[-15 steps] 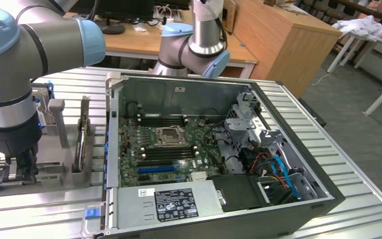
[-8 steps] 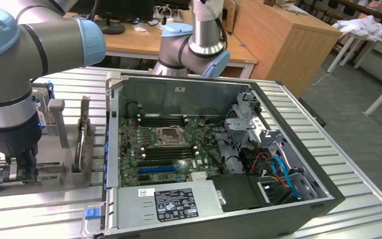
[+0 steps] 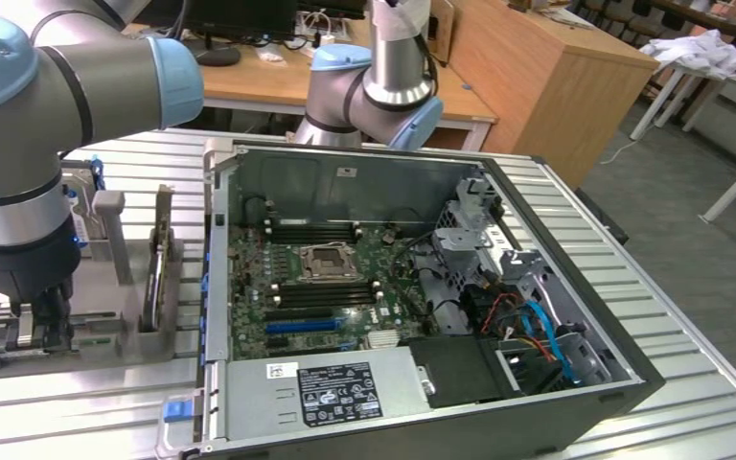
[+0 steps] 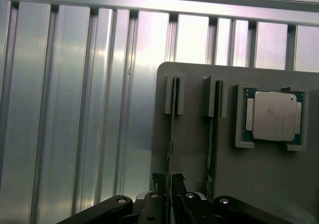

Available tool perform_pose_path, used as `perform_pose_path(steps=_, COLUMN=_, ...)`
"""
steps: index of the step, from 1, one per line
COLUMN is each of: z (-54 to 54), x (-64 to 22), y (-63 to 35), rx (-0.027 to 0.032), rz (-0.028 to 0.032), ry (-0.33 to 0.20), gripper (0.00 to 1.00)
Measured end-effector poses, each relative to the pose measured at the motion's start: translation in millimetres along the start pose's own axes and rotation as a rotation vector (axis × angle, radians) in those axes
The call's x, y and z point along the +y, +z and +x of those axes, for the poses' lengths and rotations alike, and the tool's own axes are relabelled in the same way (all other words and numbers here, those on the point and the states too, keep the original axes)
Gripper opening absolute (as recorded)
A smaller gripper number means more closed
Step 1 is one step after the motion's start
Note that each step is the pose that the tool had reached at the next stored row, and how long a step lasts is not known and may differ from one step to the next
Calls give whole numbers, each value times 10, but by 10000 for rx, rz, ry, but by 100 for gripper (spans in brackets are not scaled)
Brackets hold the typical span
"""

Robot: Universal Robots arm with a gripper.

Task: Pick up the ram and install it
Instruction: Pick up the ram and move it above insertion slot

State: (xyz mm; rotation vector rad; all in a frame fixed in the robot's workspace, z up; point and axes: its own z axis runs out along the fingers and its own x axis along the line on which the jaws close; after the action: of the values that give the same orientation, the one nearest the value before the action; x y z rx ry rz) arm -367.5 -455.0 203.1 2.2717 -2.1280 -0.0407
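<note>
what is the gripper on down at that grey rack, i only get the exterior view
Observer: In the wrist view the gripper is closed on the ram, which stands on edge in a slot of the grey holder.
Operator: any other stick there
Observer: Yes, a second stick stands on edge in the next slot, untouched.
Operator: anything else on that holder
Observer: A silver processor chip lies in a pocket beyond the second stick, on the side away from the ram.
</note>
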Motion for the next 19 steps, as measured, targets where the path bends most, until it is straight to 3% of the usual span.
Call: perform_pose_path(steps=19, z=0, x=-1, y=13, rx=0, rz=-1, ry=0, gripper=20)
